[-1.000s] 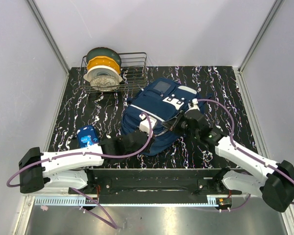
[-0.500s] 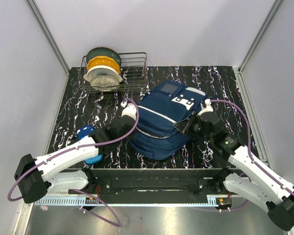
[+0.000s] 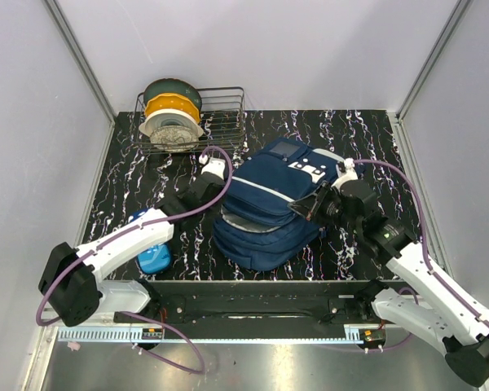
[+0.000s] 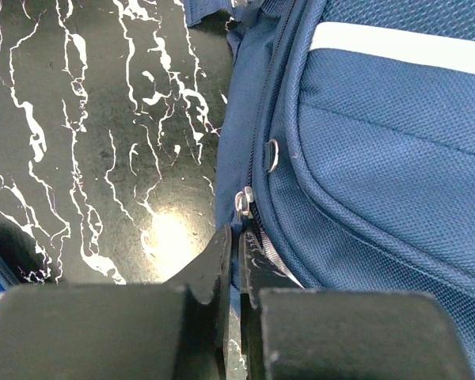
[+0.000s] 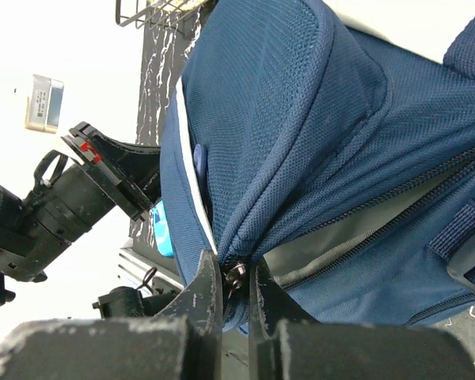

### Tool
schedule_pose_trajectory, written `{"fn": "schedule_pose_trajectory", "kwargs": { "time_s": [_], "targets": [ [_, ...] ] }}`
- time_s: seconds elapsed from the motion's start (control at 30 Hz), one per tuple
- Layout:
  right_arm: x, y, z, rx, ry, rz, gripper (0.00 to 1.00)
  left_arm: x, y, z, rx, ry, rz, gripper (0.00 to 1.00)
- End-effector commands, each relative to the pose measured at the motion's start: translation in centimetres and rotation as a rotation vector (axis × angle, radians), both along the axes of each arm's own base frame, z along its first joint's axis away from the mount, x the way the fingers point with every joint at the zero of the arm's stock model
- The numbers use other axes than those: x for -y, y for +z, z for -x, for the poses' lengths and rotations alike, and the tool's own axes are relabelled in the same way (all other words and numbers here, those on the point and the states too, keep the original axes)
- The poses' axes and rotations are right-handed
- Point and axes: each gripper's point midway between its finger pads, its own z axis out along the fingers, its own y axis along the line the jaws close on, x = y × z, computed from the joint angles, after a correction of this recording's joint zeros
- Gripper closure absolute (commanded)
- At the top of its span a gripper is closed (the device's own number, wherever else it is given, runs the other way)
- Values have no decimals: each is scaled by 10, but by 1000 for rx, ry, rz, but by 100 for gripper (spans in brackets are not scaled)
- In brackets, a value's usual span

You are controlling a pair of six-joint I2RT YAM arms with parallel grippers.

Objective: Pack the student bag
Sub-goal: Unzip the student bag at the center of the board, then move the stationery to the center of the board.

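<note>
Over the last second the left arm swings from the near-left corner of the bag (image 3: 269, 212) round to its far-left side. The right arm draws back toward the right. The bag, bunched a second ago, now lies flatter and more spread out in the middle of the desk (image 3: 147, 187), front panel up. A strip of grey lining (image 3: 246, 225) now shows along the near edge, so the main zip is judged partly open. Packing itself is judged not yet started. A blue object (image 3: 153, 259) lies on the desk beside the left arm, outside the bag. The left end effector (image 4: 236, 261) is closed to a slit, pinching a tab just below the metal zip pull (image 4: 243, 202) on the bag's side seam. The right end effector (image 5: 229, 285) is closed almost as tight, clamping a second pull (image 5: 236, 275) where the zip track meets the lining. Both thus hold the bag by its zip hardware.
</note>
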Motion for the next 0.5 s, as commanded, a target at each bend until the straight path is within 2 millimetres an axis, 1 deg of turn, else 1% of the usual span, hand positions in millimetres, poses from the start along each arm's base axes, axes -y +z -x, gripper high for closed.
{"fn": "schedule_pose_trajectory", "kwargs": {
  "time_s": [0.0, 0.07, 0.13, 0.17, 0.2, 0.23, 0.27, 0.3, 0.33, 0.37, 0.4, 0.43, 0.47],
  "targets": [
    [-15, 94, -2, 222, 81, -140, 100, -7, 34, -31, 123, 66, 3, 96],
    [-16, 103, 0, 230, 95, -155, 100, -4, 39, -37, 151, 56, 17, 94],
    [-18, 105, 3, 223, 123, -159, 100, -1, 39, -42, 170, 21, 25, 94],
    [-18, 110, 4, 223, 126, -168, 100, 3, 46, -48, 207, 20, 54, 93],
    [-19, 108, 6, 211, 129, -166, 100, 0, 46, -52, 214, 27, 67, 92],
    [-18, 109, 6, 205, 127, -172, 100, 3, 47, -54, 216, 16, 87, 92],
    [-18, 112, 6, 207, 125, -174, 100, 5, 51, -56, 227, 16, 103, 91],
    [-17, 111, 4, 199, 113, -172, 100, 5, 55, -57, 235, 18, 112, 90],
    [-17, 110, 2, 189, 103, -172, 100, 5, 59, -56, 239, 13, 122, 79],
    [-17, 107, 0, 180, 93, -170, 100, 5, 62, -54, 244, 13, 130, 73],
    [-17, 102, -6, 167, 69, -161, 100, 3, 71, -50, 259, 21, 155, 68],
    [-16, 98, -10, 148, 47, -161, 100, -2, 74, -48, 265, 35, 158, 44],
    [-16, 93, -14, 138, 31, -154, 100, -7, 86, -42, 293, 48, 185, 29]
  ]
}}
